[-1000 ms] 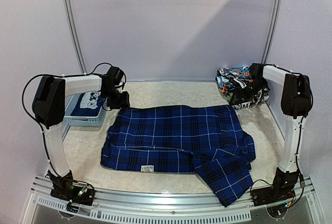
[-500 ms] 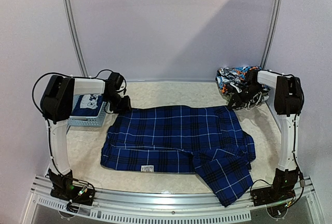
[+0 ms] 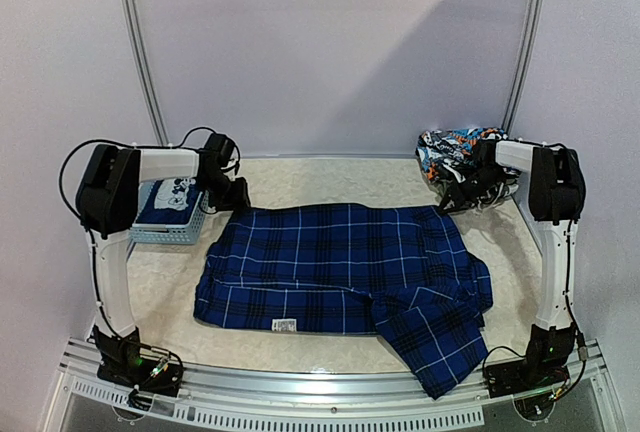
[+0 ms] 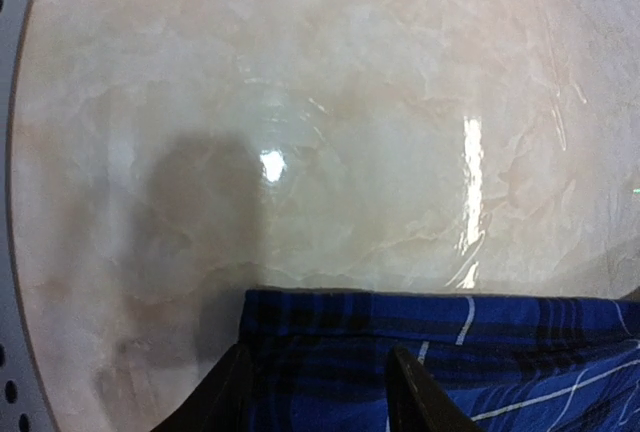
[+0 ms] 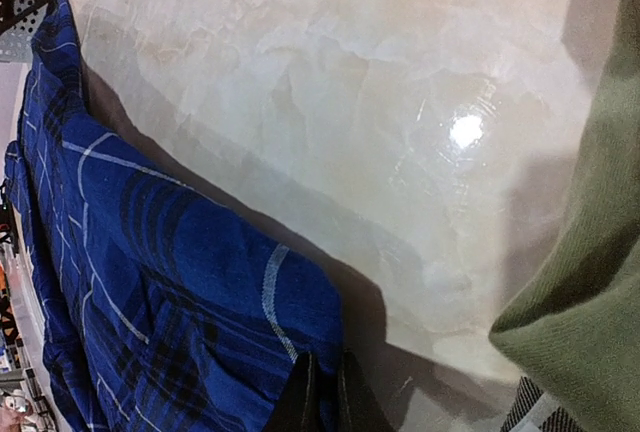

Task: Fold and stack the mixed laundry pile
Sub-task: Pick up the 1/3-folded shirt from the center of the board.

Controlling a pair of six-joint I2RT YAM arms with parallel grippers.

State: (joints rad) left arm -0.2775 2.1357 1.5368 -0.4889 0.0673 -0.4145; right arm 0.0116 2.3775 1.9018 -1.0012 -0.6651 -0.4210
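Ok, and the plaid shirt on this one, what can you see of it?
The plaid shirt is soft woven-looking cloth, blue with black bands and thin pale lines. It lies spread flat on the table, one sleeve trailing to the near right edge, a small white label at its near hem. The left gripper, fingers open, straddles its far left corner; the right gripper pinches its far right corner.

One plaid shirt [image 3: 340, 267], one T-shirt [image 3: 172, 198], one basket [image 3: 160, 235], one heap [image 3: 450, 157].
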